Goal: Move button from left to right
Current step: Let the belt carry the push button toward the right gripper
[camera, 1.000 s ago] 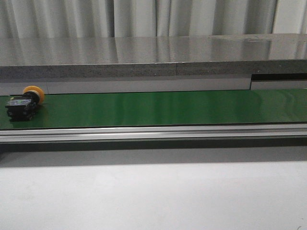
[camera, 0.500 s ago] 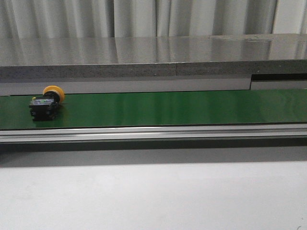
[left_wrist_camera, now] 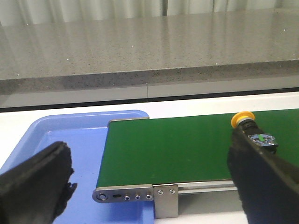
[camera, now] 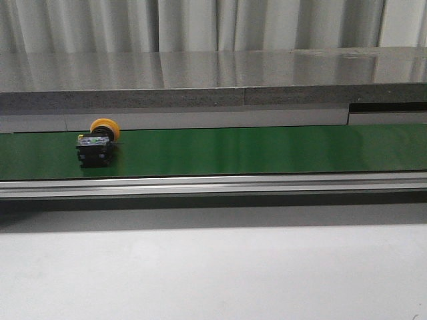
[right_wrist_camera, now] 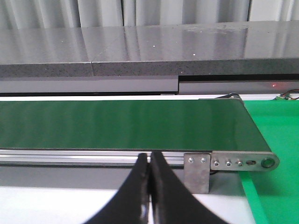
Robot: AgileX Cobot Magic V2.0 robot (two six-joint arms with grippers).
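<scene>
The button (camera: 97,143) lies on its side on the green conveyor belt (camera: 267,151), near the belt's left end, with its yellow collar toward the back and its dark body toward the front. It also shows in the left wrist view (left_wrist_camera: 258,135), partly behind one finger (left_wrist_camera: 261,186). My left gripper (left_wrist_camera: 147,151) is wide open and empty, near the belt's left end, and nothing lies between its fingers. My right gripper (right_wrist_camera: 150,157) is shut and empty, in front of the belt's rail near its right end. Neither gripper shows in the front view.
A blue tray (left_wrist_camera: 70,135) sits under the belt's left end. A green tray (right_wrist_camera: 275,122) sits at the belt's right end. A grey stone counter (camera: 213,80) runs behind the belt. An aluminium rail (camera: 213,185) edges the belt's front, with white table (camera: 213,273) before it.
The button has travelled to the right along the belt, from the far left edge of the front view to about a fifth of the way across. My left gripper has moved too; nothing else has visibly moved.
</scene>
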